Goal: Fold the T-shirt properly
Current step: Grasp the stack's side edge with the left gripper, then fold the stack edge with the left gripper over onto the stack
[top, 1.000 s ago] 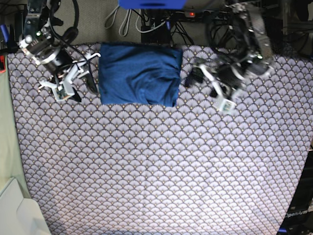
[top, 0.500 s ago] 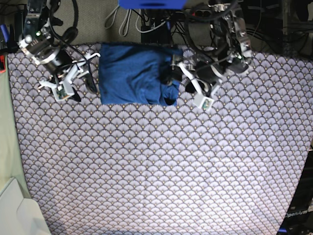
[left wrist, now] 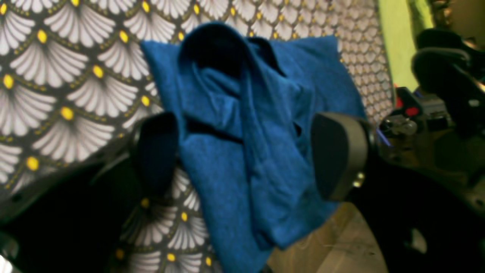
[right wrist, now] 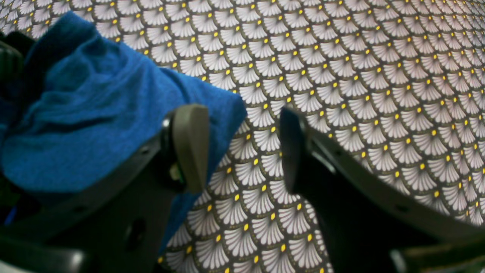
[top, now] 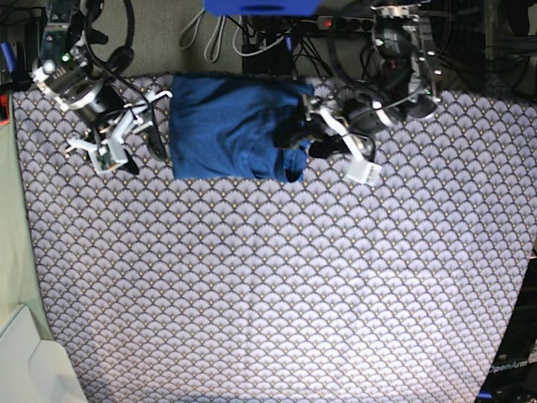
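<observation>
**Blue shirt bunched at the far edge, both claws spread**

The T-shirt (top: 231, 126) lies as a compact, roughly squared bundle at the far edge of the table cover (top: 277, 285), between the two arms. It looks like soft, limp knit: light, not slippery, not fragile, and likely to sag and drag its lower layers when one layer is lifted. Its side nearest the left arm is rumpled, with a fold standing up off the cover. A sound hold would be a pinch on a doubled edge or corner, taking all the layers together, not on the flat middle

The left gripper (top: 315, 138) is at that rumpled edge. In the left wrist view its two pads (left wrist: 339, 155) stand well apart with the raised cloth between them; one pad seems to touch the fabric, but no clamp shows, so nothing is held. The arm reaches in from the far corner with the wrist turned toward the shirt

The right gripper (top: 113, 147) sits just beside the opposite edge, well above the cover, jaws apart, with bare cover between its fingers (right wrist: 191, 146); one finger overlaps the shirt's corner
</observation>
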